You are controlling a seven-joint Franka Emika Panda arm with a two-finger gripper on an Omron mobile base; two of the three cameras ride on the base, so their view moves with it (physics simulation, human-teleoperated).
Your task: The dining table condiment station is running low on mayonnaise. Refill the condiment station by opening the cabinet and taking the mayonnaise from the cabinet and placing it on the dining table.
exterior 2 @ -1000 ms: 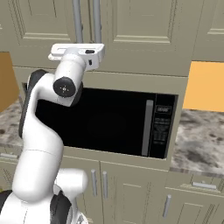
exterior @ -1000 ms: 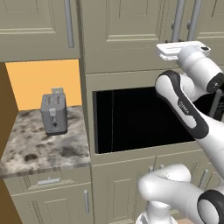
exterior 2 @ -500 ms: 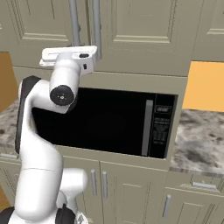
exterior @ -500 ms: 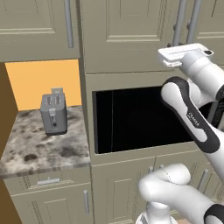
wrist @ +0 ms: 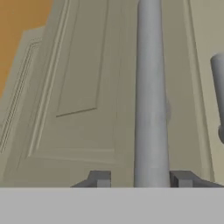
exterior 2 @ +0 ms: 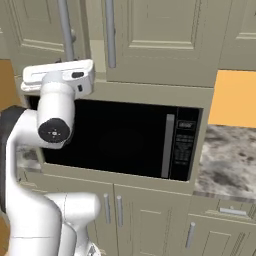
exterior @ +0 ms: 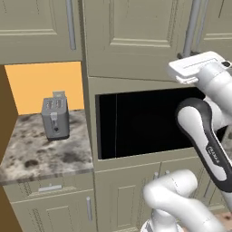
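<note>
The cabinet (exterior 2: 165,40) hangs above the microwave, and its left door (wrist: 78,87) stands slightly ajar. My gripper (wrist: 141,178) straddles that door's long grey bar handle (wrist: 151,87) near its lower end. The right fingertip (wrist: 181,178) lies against the bar, while a gap remains beside the left one. From the base cameras, the dark fingertips show just above the white hand where the gripper (exterior 2: 65,65) (exterior: 192,61) meets the handle (exterior 2: 65,25) (exterior: 192,27). The mayonnaise is hidden behind the doors. The dining table is out of view.
A black microwave (exterior 2: 115,135) sits built in below the cabinet. The right door's handle (exterior 2: 110,30) hangs close by. A grey toaster (exterior: 55,118) stands on a small marble counter (exterior: 41,154) to the left; another counter (exterior 2: 230,155) lies to the right.
The hand has moved outward and leftward in the right base view, taking the left door's handle with it. The gap between the two handles has widened as the door swings open.
</note>
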